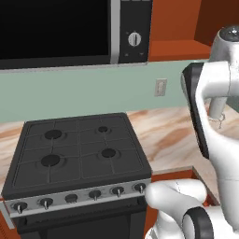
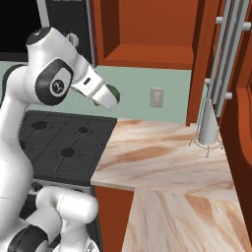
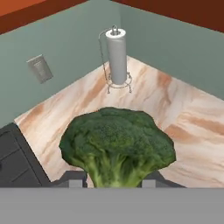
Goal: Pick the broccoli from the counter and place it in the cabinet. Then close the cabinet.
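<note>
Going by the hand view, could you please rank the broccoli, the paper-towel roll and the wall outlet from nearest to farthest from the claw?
1. Broccoli, held in the claw.
2. Paper-towel roll, standing in the counter's corner, and wall outlet, on the wall to its left: too close to call.

1. Lighting is even and flat, bright enough; source cannot be told.
2. The counter (image 2: 167, 157) carries no clear cast shadows.
3. Cabinet (image 2: 147, 29) interior above it is darker.
4. Rendering is soft, slightly blurred throughout.

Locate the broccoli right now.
The broccoli sits between the gripper fingertips, held above the counter, near the stove.
</note>
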You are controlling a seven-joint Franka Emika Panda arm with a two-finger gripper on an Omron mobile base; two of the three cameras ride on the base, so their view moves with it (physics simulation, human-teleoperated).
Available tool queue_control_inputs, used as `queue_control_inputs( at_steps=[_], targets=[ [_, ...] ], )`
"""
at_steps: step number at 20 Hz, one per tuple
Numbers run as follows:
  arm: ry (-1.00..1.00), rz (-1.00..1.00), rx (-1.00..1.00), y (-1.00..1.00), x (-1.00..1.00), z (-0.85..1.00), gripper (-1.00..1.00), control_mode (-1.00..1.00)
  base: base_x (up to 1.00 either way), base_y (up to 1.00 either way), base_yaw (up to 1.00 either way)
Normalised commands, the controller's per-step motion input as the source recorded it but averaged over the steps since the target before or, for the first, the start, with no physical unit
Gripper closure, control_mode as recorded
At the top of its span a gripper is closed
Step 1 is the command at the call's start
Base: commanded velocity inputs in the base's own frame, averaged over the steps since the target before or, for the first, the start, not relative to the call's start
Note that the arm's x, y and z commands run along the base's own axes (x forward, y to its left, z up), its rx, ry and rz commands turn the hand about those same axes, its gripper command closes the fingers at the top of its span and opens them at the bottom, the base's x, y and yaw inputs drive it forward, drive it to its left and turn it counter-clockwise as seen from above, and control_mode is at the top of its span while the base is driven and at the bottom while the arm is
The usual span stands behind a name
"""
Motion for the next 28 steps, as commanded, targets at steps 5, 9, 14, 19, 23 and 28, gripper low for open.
queue_control_inputs(
  at_steps=[5, 9, 14, 19, 23, 28],
  targets=[
    [-0.59, 0.38, 0.01, 0.0, 0.0, 0.85, 1.0, -1.0, 0.0, 0.0, 0.0],
    [-0.34, 0.18, 0.0, 0.23, 0.06, 0.59, 1.0, -1.0, 0.0, 0.0, 0.0],
    [-0.07, 0.0, -0.15, 0.61, 0.54, 0.13, 1.0, -1.0, 0.0, 0.0, 0.0],
    [0.27, 0.05, -0.17, 0.33, 0.71, 0.39, 1.0, -1.0, 0.0, 0.0, 0.0],
    [0.1, 0.3, -0.01, -0.42, 0.22, 0.32, 1.0, -1.0, 0.0, 0.0, 0.0],
    [0.03, 0.28, 0.0, -0.54, 0.13, 0.17, 1.0, -1.0, 0.0, 0.0, 0.0]
  ],
)
